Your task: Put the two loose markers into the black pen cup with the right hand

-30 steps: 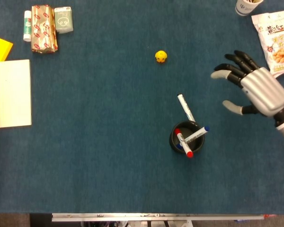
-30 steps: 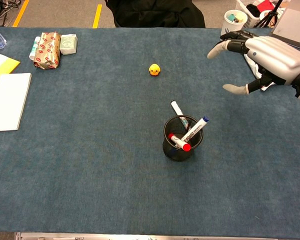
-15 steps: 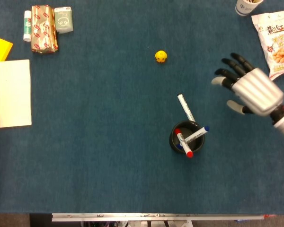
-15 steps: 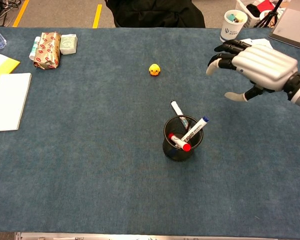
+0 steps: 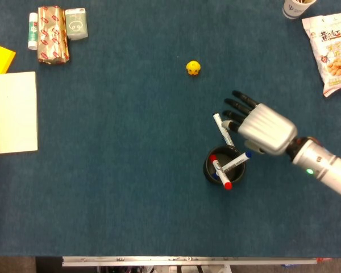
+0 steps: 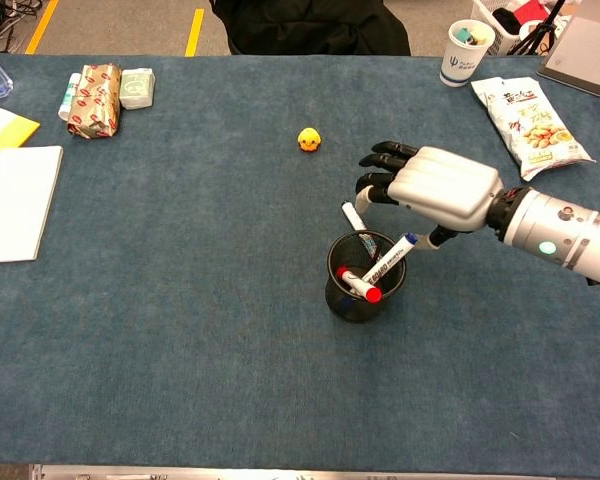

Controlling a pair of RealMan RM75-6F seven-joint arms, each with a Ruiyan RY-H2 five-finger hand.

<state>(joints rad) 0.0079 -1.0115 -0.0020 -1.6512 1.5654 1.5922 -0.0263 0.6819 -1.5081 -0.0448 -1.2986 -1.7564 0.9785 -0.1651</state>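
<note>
The right hand hangs over the tabletop just right of the black pen cup, back plate up, fingers spread and reaching toward the far edge. Its palm side is hidden in both views, so whether the fingertips touch the white marker beneath them cannot be told; nothing shows as gripped, and the hand looks released. The thumb is visible below the hand in the chest view. In the chest view the hand covers part of the tabletop behind the cup.

The white marker lies on the table behind the cup, its near end behind the mesh. A blue-capped marker leans over the cup's right rim, and a red-capped marker lies across the opening. The left hand is out of sight in both views.

Along the far edge sit a snack bag and a paper cup, cut off at the top in the head view, toward the right corner. A small yellow toy stands mid-table. Near the far left corner are a wrapped packet, a pale box and a glue stick; a white notebook lies at the left edge, cropped. Bare blue cloth spreads wide left of the cup and toward the near edge.
</note>
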